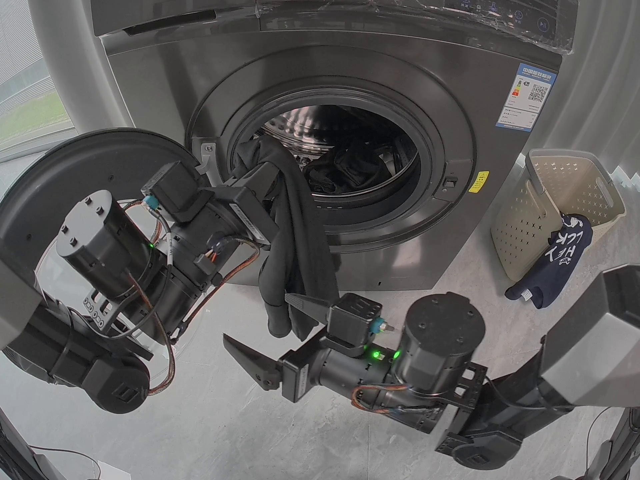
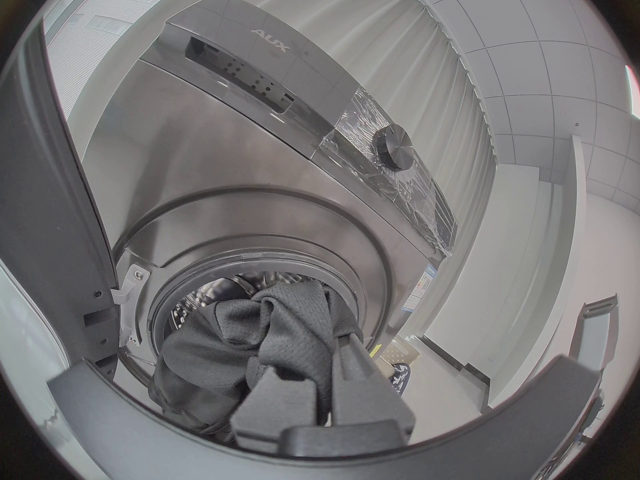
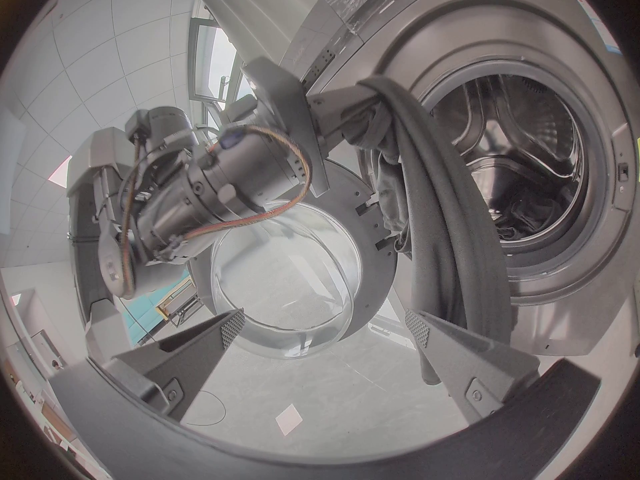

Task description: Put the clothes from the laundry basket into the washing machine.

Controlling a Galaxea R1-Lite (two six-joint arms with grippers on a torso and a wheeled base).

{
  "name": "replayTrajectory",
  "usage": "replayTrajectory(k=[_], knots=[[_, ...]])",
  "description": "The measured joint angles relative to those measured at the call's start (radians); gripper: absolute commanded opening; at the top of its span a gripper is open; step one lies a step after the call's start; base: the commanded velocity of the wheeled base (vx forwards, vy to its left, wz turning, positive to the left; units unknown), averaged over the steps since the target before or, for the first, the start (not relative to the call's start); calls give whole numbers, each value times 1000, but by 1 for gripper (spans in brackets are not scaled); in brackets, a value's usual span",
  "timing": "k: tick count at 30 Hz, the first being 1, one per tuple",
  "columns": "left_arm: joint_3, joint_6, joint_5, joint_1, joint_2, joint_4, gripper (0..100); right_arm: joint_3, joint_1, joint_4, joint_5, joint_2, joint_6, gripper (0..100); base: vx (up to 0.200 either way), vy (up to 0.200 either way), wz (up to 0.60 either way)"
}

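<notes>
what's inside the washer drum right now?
Dark clothes lie at the bottom of the drum. The left gripper holds a dark garment hanging in front of the opening's left side, hiding that part of the interior.

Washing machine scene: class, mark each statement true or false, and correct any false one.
1. The door of the washing machine is open. True.
2. The left claw is shut on a dark garment. True.
3. The right claw grips that garment too. False: it is open, by the garment's hanging end.
4. The drum is empty. False: dark clothes lie inside.
</notes>
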Motion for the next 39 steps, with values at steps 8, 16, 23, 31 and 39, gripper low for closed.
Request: replayTrajectory(k=[8,16,23,31,39], knots=[[3,0,0,-2,-6,0,0,-160,-7,-1,8,101,-2,100,0,0,0],[7,0,0,-3,-6,0,0,-243,-6,12,9,160,-3,100,0,0,0],[11,0,0,-4,-7,0,0,-307,-71,26,8,200,-5,100,0,0,0],[16,0,0,-3,-7,0,0,-277,-166,20,-1,201,-12,100,0,0,0],[19,0,0,-4,-11,0,0,-275,-231,21,-3,182,-40,100,0,0,0]])
